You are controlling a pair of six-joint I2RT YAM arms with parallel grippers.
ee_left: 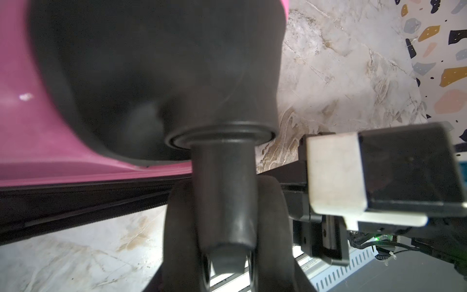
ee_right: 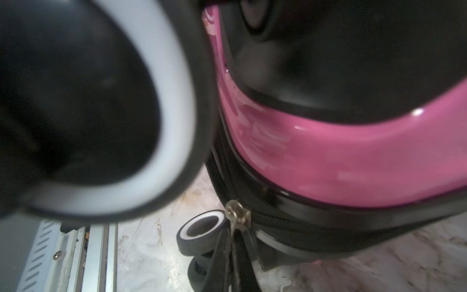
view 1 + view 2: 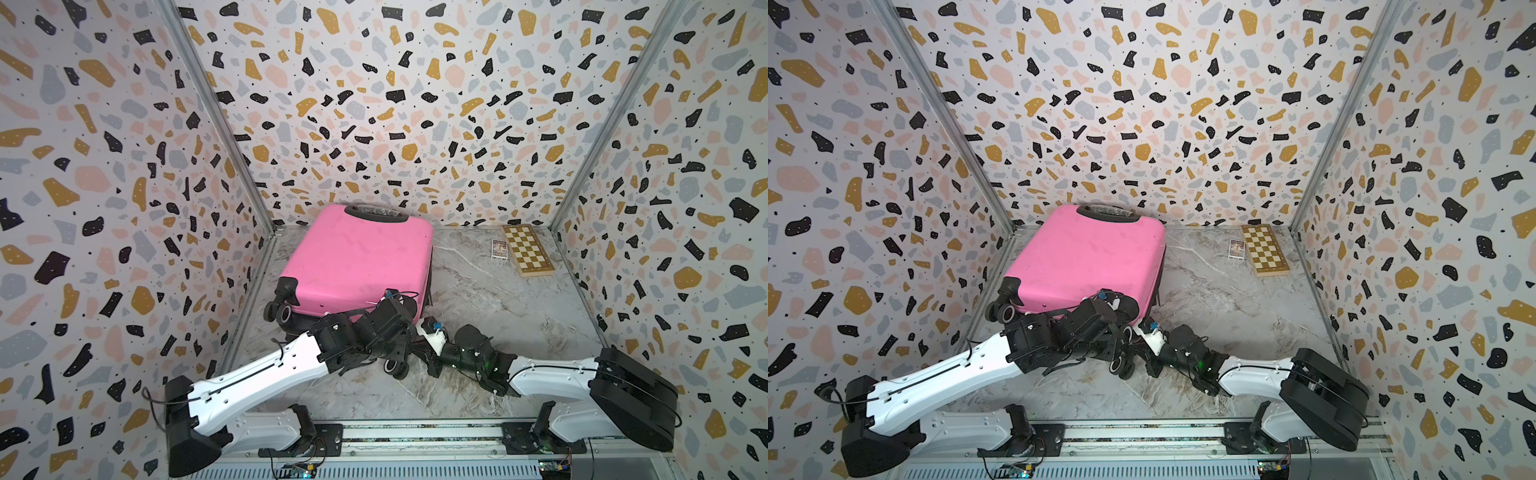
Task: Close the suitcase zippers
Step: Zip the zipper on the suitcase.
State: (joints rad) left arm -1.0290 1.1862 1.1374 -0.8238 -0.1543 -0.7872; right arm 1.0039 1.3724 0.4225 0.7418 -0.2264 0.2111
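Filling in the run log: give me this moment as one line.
suitcase lying flat | right gripper shut on zipper pull | left gripper at corner wheel, grip unclear

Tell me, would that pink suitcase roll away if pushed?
Probably not: the suitcase lies flat, wheels jutting sideways, so it would likely slide. Its glossy hard shell may slip on the smooth table. It looks stiff, unlikely to flex.

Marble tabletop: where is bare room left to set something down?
Bare: the wide marble patch between the bright pink hard-shell suitcase, the wooden chessboard and the white right arm. Crowded: the suitcase's near wheels, where the left arm meets the right.
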